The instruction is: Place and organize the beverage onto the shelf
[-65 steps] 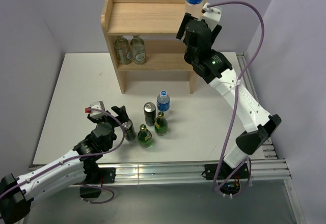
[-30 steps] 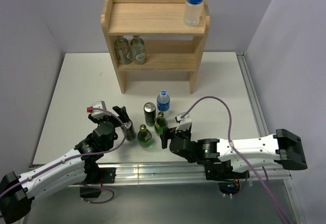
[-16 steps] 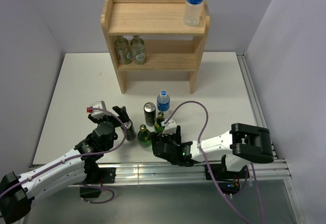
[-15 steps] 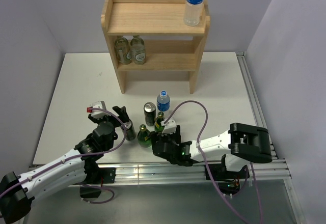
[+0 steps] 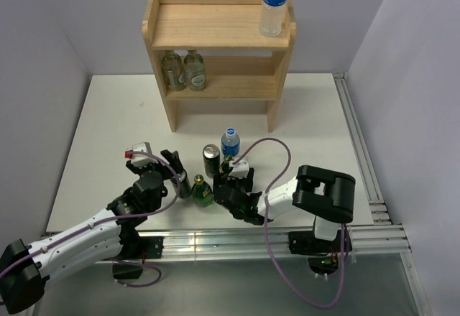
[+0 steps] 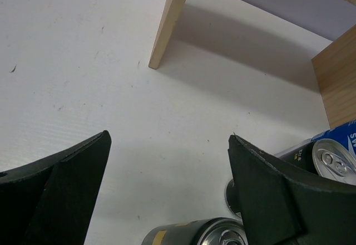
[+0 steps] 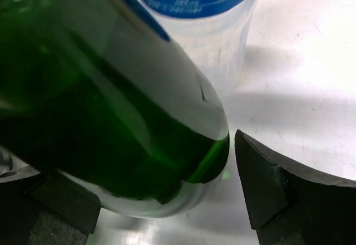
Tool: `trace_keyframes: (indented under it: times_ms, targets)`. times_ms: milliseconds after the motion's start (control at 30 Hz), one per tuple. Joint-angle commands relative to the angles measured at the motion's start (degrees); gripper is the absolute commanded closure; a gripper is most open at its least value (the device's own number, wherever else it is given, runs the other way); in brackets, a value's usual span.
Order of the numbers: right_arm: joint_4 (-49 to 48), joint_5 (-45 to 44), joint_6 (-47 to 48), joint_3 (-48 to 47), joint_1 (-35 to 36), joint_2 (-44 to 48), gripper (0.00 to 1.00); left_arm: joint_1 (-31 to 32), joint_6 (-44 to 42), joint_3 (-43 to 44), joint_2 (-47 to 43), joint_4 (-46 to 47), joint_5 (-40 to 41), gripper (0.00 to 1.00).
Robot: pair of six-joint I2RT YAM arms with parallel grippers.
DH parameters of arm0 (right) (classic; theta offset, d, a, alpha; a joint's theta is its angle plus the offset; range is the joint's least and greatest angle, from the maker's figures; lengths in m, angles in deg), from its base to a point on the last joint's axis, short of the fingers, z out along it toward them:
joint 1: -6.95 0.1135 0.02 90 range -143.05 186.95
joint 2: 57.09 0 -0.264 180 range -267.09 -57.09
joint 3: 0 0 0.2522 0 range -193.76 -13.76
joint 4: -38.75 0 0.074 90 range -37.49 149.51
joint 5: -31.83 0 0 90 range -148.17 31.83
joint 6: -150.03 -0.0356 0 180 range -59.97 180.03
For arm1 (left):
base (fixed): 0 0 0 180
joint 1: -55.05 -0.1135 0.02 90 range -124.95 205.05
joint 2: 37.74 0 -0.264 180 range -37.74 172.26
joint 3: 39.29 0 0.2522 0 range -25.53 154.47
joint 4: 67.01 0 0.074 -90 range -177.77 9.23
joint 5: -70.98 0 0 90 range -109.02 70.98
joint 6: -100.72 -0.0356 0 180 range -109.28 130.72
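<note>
Near the desk's (image 5: 108,129) front edge I have the right arm folded low. The right claw (image 5: 233,185) straddles a green bottle (image 7: 105,111); one finger (image 7: 278,189) stands clear of the glass, and the other is too blurred to judge. The left arm reaches forward, with the left claw (image 6: 167,142) spread wide over a dark can (image 6: 192,233). One water bottle (image 5: 274,3) stands at the right end of the shelf (image 5: 208,29) top.
</note>
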State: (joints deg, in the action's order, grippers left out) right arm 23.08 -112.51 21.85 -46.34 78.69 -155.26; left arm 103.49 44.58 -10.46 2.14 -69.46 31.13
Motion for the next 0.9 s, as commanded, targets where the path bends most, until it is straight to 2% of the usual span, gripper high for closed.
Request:
trace_keyframes:
  times_ms: [0,367,867]
  targets:
    - [-8.7,-3.83,1.78,-0.55,-0.99,-3.24,0.08,-0.11,-0.03,1.8,0.81,1.08,-0.76,0.06]
    - [-13.81,-7.7,1.26,-1.18,-1.26,-8.09,0.16,-0.19,-0.29,2.6,3.27,1.26,-1.2,0.06]
    - [-15.3,-12.89,6.97,-0.82,-0.99,-3.34,0.13,-0.11,-0.47,2.86,3.72,1.35,-1.11,0.06]
